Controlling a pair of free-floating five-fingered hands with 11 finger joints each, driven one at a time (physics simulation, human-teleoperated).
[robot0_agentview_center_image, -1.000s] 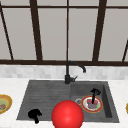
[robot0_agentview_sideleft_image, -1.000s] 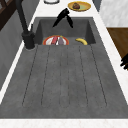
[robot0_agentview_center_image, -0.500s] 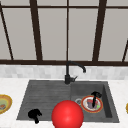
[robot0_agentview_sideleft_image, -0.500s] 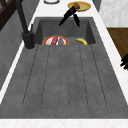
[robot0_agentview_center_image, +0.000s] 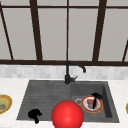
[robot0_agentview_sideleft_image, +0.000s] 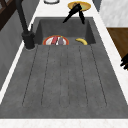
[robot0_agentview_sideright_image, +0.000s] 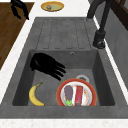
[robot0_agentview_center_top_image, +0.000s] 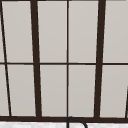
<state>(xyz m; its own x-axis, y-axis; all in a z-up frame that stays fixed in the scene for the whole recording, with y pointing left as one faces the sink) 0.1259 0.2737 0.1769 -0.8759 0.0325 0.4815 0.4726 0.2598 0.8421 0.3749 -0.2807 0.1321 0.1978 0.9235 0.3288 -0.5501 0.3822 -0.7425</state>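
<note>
My right hand (robot0_agentview_center_image: 96, 98) hovers open over the sink basin (robot0_agentview_sideright_image: 98, 70), its fingers straight and spread, holding nothing. In the right side view this right hand (robot0_agentview_sideright_image: 46, 65) is above the basin's far-left part, beyond a banana (robot0_agentview_sideright_image: 35, 95) and beside a red-rimmed plate (robot0_agentview_sideright_image: 60, 93). On the plate lie an eggplant (robot0_agentview_sideright_image: 68, 93) and a red piece (robot0_agentview_sideright_image: 79, 95). In the left side view the right hand (robot0_agentview_sideleft_image: 75, 12) points its fingers down, beyond the plate (robot0_agentview_sideleft_image: 47, 41) and the banana (robot0_agentview_sideleft_image: 82, 41). My left hand (robot0_agentview_center_image: 35, 115) hangs idle at the drainboard's front left edge, holding nothing.
A black faucet (robot0_agentview_center_image: 68, 75) stands behind the sink's middle. A ribbed drainboard (robot0_agentview_sideleft_image: 62, 77) fills the sink's left half. A yellow bowl (robot0_agentview_center_image: 3, 103) sits on the left counter. A red ball (robot0_agentview_center_image: 67, 115) shows at the sink's front edge. A window (robot0_agentview_center_top_image: 67, 60) is behind.
My right hand has drifted a little to the right over the basin. The left hand, plate and banana have stayed put.
</note>
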